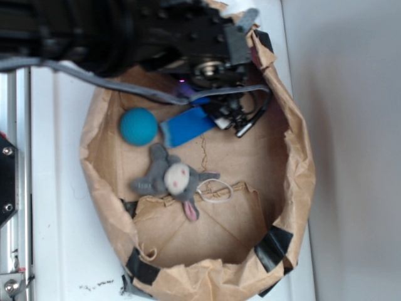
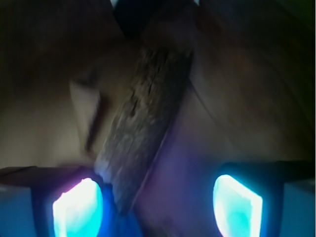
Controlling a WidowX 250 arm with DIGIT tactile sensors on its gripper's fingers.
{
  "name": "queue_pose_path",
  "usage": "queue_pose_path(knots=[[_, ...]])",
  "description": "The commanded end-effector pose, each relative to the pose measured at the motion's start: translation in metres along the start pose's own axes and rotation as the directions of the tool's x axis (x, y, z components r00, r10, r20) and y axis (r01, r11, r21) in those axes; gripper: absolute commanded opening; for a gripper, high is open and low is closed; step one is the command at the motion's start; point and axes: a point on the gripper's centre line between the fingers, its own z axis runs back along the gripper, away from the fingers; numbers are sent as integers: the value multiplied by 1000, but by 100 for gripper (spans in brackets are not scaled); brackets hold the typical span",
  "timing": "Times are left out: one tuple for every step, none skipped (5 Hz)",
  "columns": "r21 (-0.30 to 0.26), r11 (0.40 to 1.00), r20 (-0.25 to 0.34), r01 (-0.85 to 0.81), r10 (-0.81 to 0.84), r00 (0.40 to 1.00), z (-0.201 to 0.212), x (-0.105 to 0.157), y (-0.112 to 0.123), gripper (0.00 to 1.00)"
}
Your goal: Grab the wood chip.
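Wood chip [image 2: 143, 123]: blurred in the wrist view, lower end in view between the glowing pads [image 2: 79, 207]; hidden in the exterior view behind the arm.
Gripper [image 1: 219, 110]: fingertips masked by the arm's body and cables; jaw spacing unreadable there.
Blue felt rectangle [image 1: 188, 125]: upper right end covered by the gripper.
Paper bag [image 1: 301, 163]: top rim hidden behind the arm, bottom rim cropped.

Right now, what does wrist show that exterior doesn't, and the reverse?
Wrist only: the wood chip, rough and bark-like, lying between the two glowing fingertips, nearer the left one; jaws apart. Exterior only: teal ball, grey plush mouse, rubber band, taped bag rim; the arm hides the chip. Both: brown paper floor, blue felt.
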Motion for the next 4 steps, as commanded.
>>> queue_pose_path(knots=[[-2,999,50,42,-42,998,6,21,-8,100],[-2,999,38,40,-40,998,3,21,-10,0],[9,999,40,45,-45,998,2,19,-11,0],[13,998,46,54,-55,997,4,18,-11,0]])
